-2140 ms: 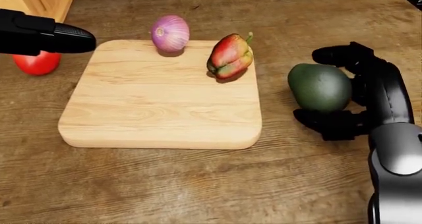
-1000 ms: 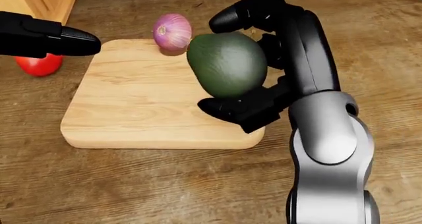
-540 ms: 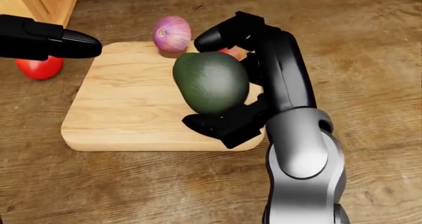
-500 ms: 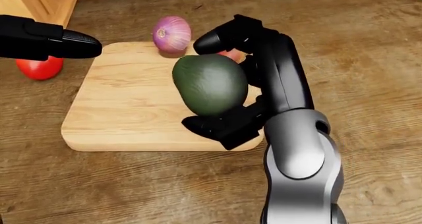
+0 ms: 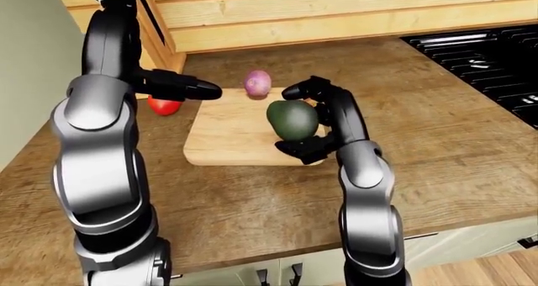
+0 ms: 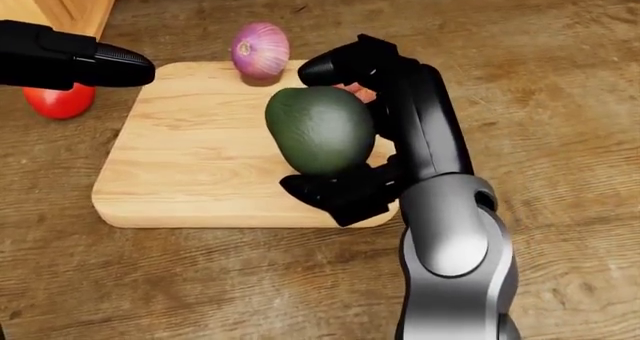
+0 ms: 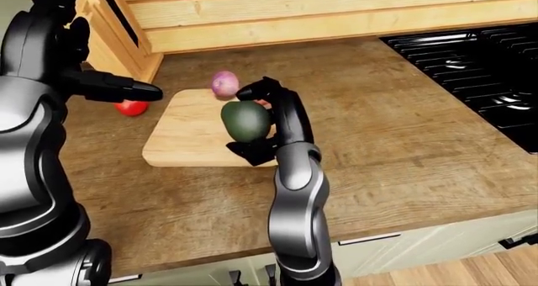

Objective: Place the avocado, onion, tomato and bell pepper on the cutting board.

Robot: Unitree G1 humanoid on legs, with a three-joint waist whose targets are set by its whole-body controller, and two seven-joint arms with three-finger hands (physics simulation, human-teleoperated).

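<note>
At the far left of the head view my left hand [image 6: 95, 59] hangs above the tomato [image 6: 58, 101], which sits on the counter [image 6: 560, 92] beside the cutting board [image 6: 190, 167]; I cannot tell how its fingers are set. The onion [image 6: 259, 50] rests at the board's top edge. My right hand [image 6: 360, 137] grips the avocado [image 6: 320, 130] over the board's right side, hiding most of the bell pepper [image 6: 358, 92].

Right hand [image 7: 262, 119] clamped round avocado [image 7: 245, 121], held over the right part of cutting board [image 7: 181, 141]. Onion [image 7: 224, 83] at board's 12 o'clock edge. Tomato [image 7: 130, 107] off the board at its 10 o'clock, on the wooden counter [image 7: 403, 141]. Left hand [image 7: 118, 87] just above the tomato. Black stove [image 7: 479, 65] at 3 o'clock.
</note>
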